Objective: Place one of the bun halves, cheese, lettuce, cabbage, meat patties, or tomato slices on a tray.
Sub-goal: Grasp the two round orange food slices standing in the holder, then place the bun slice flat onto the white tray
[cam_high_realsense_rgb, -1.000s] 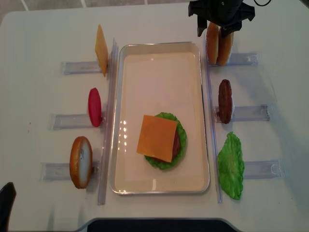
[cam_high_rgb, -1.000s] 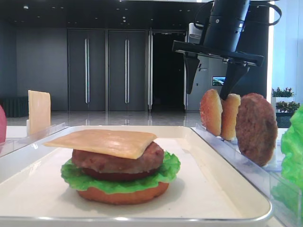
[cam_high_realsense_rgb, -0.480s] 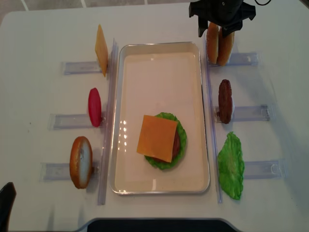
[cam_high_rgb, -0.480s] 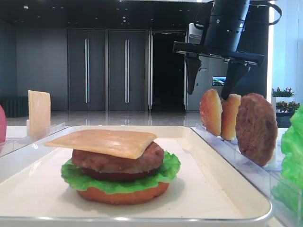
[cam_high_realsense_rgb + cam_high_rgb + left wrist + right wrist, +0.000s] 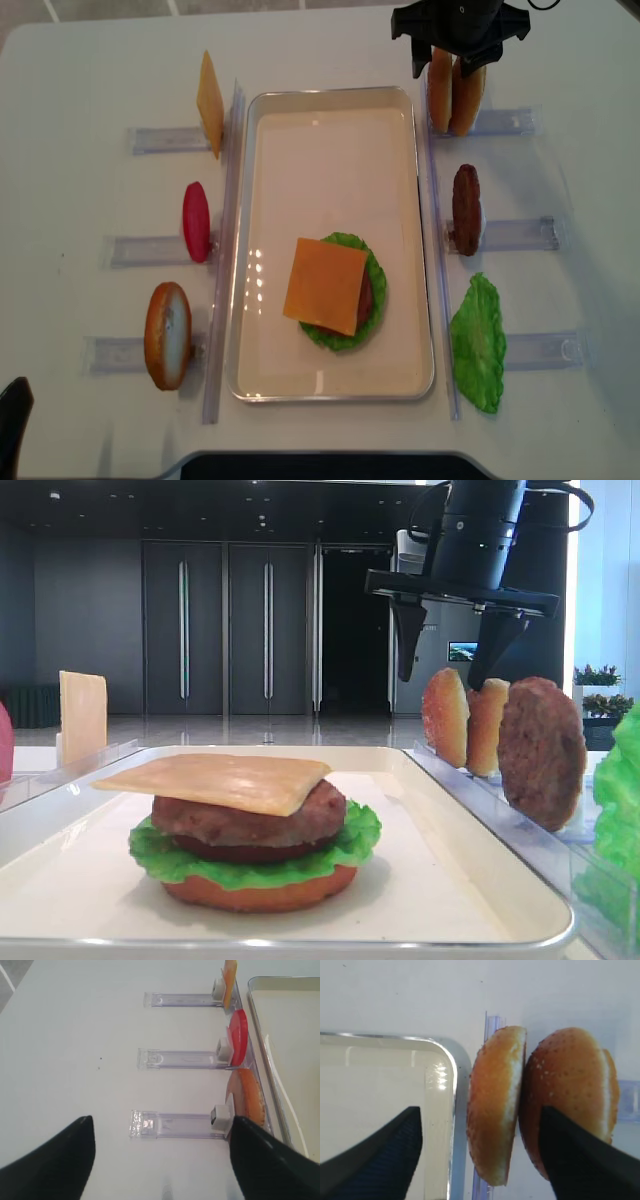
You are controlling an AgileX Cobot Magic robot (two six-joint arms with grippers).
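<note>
Two speckled golden-brown top bun halves, a left one (image 5: 495, 1110) and a right one (image 5: 570, 1095), stand on edge side by side in a clear rack at the far right (image 5: 452, 90). My right gripper (image 5: 480, 1160) hovers open just above them; its left finger (image 5: 375, 1155) is over the white tray's corner (image 5: 445, 1067) and its right finger (image 5: 590, 1160) is over the right bun. On the tray (image 5: 330, 92) lies a stack of cheese (image 5: 215, 780), meat patty (image 5: 250, 820), lettuce (image 5: 250, 865) and flat bottom bun (image 5: 260, 892). My left gripper (image 5: 160, 1160) is open and holds nothing.
Clear racks flank the tray. The left ones hold a cheese slice (image 5: 209, 103), a red tomato slice (image 5: 196, 222) and a plain bun (image 5: 167, 335). The right ones hold a meat patty (image 5: 466, 209) and a lettuce leaf (image 5: 478, 343).
My right gripper has shifted very slightly over the two buns and its fingers have drawn in a touch. Everything else is as it was.
</note>
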